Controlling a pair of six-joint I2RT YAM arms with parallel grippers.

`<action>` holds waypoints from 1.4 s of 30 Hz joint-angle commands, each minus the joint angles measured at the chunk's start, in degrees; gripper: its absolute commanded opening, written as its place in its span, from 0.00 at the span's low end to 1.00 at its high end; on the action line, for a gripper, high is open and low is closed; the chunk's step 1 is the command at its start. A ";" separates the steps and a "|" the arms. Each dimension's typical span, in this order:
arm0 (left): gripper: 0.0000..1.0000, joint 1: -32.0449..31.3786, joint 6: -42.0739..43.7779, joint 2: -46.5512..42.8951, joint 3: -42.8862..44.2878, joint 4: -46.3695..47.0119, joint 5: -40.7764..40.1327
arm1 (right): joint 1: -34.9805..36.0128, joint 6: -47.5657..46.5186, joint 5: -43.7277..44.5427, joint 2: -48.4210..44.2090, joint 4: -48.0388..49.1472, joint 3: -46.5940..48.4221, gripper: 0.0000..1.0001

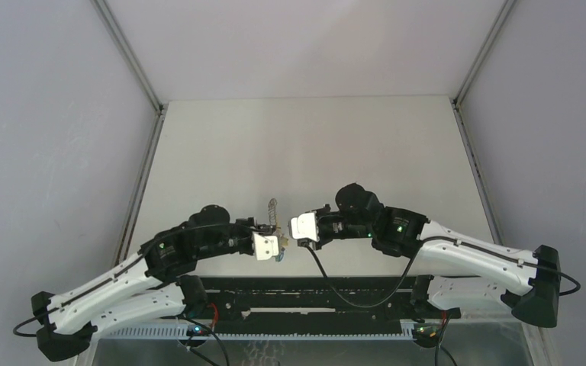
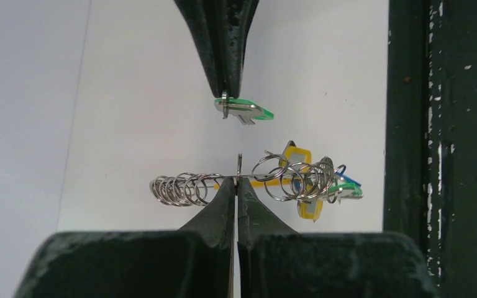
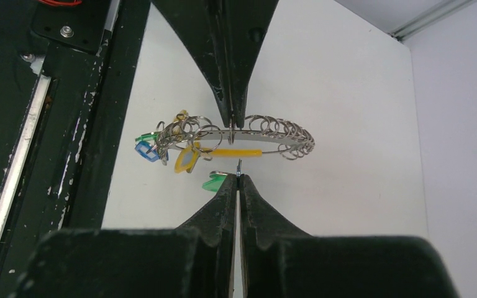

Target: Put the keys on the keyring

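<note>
Just inside the middle of the table's [image 2: 130, 93] near edge, beside the black rail [image 2: 410, 124], the grippers meet tip to tip. The left gripper [image 2: 238, 183] is pressed together on the keyring [image 2: 180, 189], a thin wire carrying silvery coils, a yellow band [image 3: 236, 152] and clustered blue and green keys [image 2: 348, 186]. The right gripper [image 3: 239, 180] pinches a separate green key [image 2: 248, 112], just clear of the wire.

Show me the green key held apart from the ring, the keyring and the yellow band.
green key [image 2: 248, 108], left wrist view, on its green head.
keyring [image 2: 177, 189], left wrist view, on the coil of rings at its left end.
yellow band [image 3: 236, 152], right wrist view, on its straight middle part.
</note>
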 commanded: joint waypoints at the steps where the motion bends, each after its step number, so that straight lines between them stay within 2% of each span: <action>1: 0.00 -3.05 2.87 -1.66 -1.81 6.18 -7.59 | 0.55 -1.98 -1.17 0.44 3.39 0.93 0.00; 5: 0.00 -4.25 3.50 -2.92 -3.17 7.76 -9.34 | 0.53 -2.52 -3.04 0.21 4.61 -0.12 0.00; 13: 0.00 -4.48 3.10 -3.82 -3.72 9.13 -7.88 | 0.48 -2.44 -5.17 0.77 5.31 -0.40 0.00; 28: 0.00 -4.48 2.34 -3.50 -3.78 9.61 -6.89 | 0.55 -1.53 0.03 2.38 6.64 -0.39 0.00; 42: 0.00 -4.43 1.69 -3.69 -3.89 10.22 -7.05 | 1.05 -2.13 0.43 3.25 5.00 0.13 0.00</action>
